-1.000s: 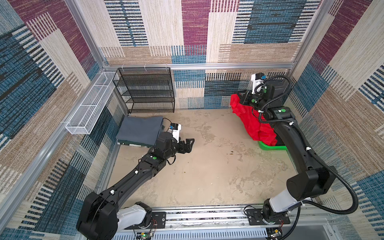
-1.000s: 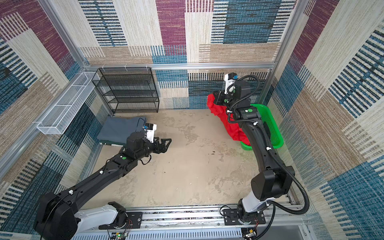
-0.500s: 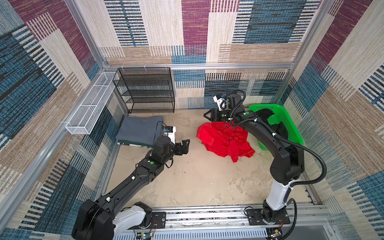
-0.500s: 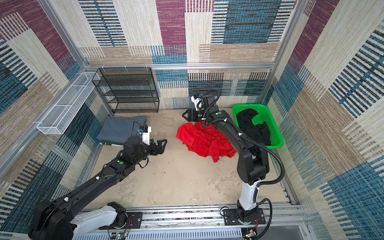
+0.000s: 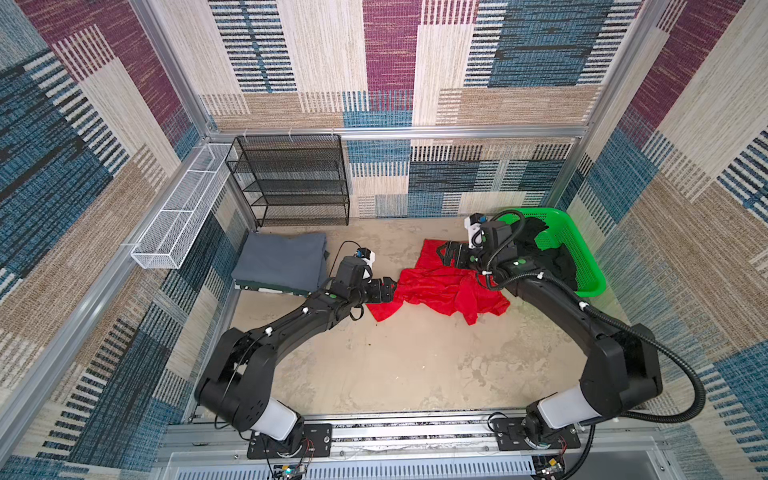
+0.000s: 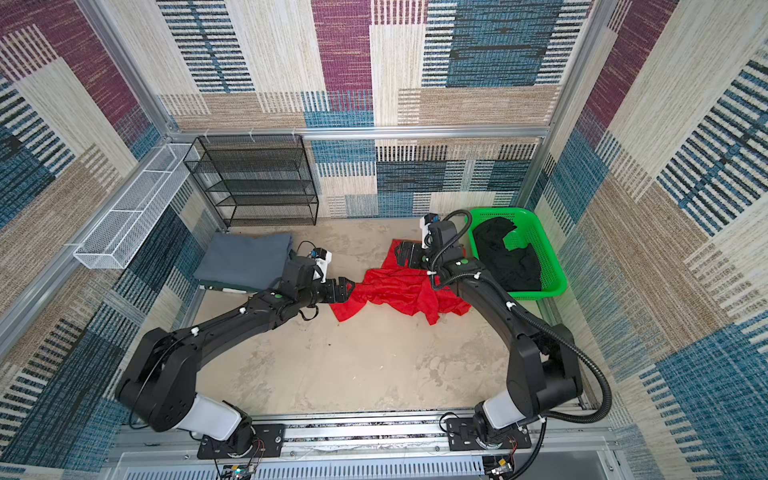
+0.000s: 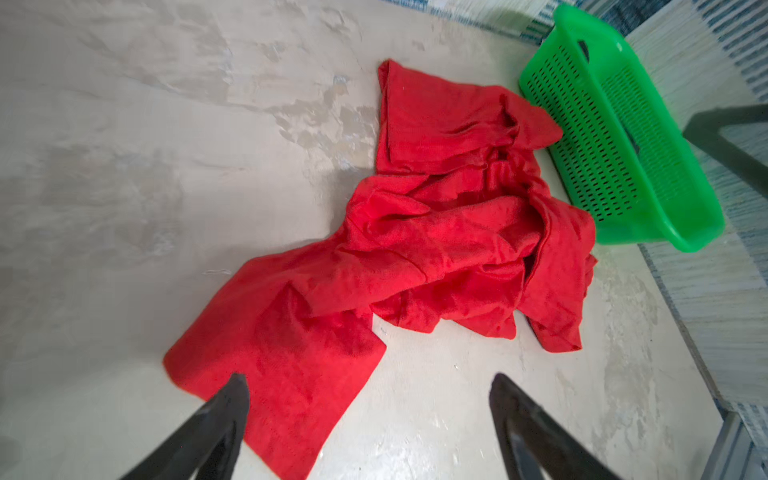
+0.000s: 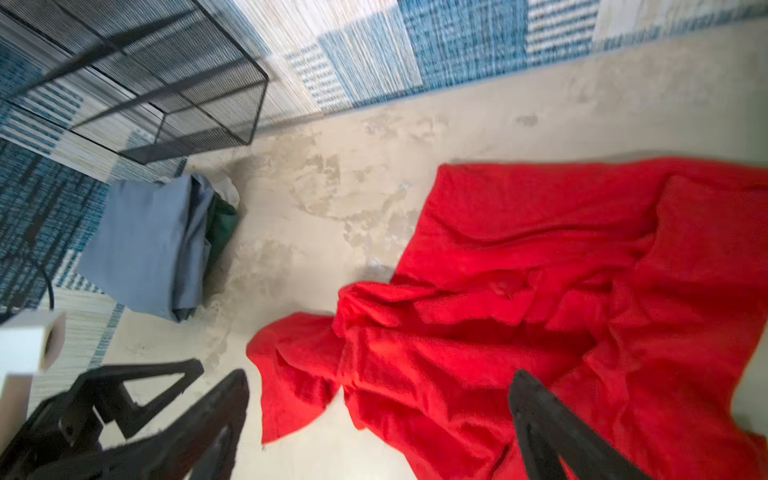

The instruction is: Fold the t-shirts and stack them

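Note:
The red t-shirt (image 5: pixel 440 286) (image 6: pixel 399 291) lies crumpled on the table, just left of the green basket (image 5: pixel 582 257) (image 6: pixel 548 266). My left gripper (image 5: pixel 388 289) (image 6: pixel 347 289) is open at the shirt's left corner. In the left wrist view, one finger of that gripper (image 7: pixel 368 378) is over the red cloth (image 7: pixel 436 249). My right gripper (image 5: pixel 446 253) (image 6: pixel 403 255) (image 8: pixel 380 374) hangs open over the shirt's far part (image 8: pixel 540 270), holding nothing. The grey t-shirt (image 5: pixel 282 262) (image 6: pixel 245 262) (image 8: pixel 145 237) lies folded at the far left. The black t-shirt (image 5: pixel 552 257) (image 6: pixel 507 257) sits bunched in the basket.
A black wire shelf (image 5: pixel 291 178) stands against the back wall. A white wire basket (image 5: pixel 178 224) hangs on the left wall. Dark green and white cloth (image 8: pixel 222 216) shows under the grey shirt. The green basket (image 7: pixel 602 137) is close beside the red shirt.
My right arm swung the red shirt from over the basket to the table, then opened and let it go. My left gripper moved right to the shirt's left corner.

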Controlling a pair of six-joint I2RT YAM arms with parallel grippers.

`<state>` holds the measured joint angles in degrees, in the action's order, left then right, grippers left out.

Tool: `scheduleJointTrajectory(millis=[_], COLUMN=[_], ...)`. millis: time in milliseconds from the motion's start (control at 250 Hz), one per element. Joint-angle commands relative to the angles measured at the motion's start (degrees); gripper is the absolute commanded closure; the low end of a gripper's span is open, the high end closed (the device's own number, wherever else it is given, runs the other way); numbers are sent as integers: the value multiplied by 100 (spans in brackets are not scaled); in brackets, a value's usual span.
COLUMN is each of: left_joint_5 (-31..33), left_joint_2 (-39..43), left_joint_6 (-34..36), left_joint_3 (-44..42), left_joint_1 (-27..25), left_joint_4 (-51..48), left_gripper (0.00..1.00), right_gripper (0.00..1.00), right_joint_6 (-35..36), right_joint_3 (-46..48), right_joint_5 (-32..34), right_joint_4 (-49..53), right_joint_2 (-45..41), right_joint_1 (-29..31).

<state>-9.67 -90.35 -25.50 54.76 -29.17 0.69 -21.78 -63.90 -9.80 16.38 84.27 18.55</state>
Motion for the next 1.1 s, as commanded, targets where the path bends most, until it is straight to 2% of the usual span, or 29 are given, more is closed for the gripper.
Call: scheduleJointTrajectory(millis=[0,236,332,508,576,628,732,788,848,884,912,988,1008,1100], left_joint_5=[-199,142,284,623,736,806,875,906,918,922,925,936,965,1028], left_joint_2=[-488,-1389,-1577,-1820,-1915,-1998,-2189,-2278,-2335,-2357,-2365,-2359,-2352,-2320], left_joint_6=[95,386,455,545,576,585,625,666,678,673,661,651,659,695], left_joint_3=[303,880,956,1138,1217,1300,1546,1670,1760,1787,1808,1874,1896,2057], left_joint_1=[-18,-19,-18,-18,-16,-12,-17,-10,7,25,42,116,142,306], left_joint_4=[-356,-860,-906,-1115,-1182,-1254,-1508,-1614,-1668,-1665,-1676,-1700,-1726,-1832], left_gripper=[11,16,17,21,25,33,52,56,66,67,64,64,64,79], right_gripper=[1,1,0,7,15,23,29,34,41,43,46,59,65,90], right_joint_6=[-231,-577,-617,-536,-493,-442,-372,-328,-280,-229,-169,-55,-19,50], right_joint_3=[712,2213,2474,2585,2502,2443,2328,2271,2214,2197,2200,2139,2123,2043], right_joint_5=[231,370,444,391,435,457,586,730,1036,1160,1191,1213,1218,1342], right_joint_4=[-186,-398,-449,-676,-711,-778,-843,-833,-797,-818,-846,-830,-814,-680], right_joint_2=[-399,-991,-976,-718,-533,-380,-87,78,229,273,324,358,350,228], right_joint_1=[-35,-62,-62,-70,-70,-70,-79,-88,-88,-88,-88,-88,-88,-88])
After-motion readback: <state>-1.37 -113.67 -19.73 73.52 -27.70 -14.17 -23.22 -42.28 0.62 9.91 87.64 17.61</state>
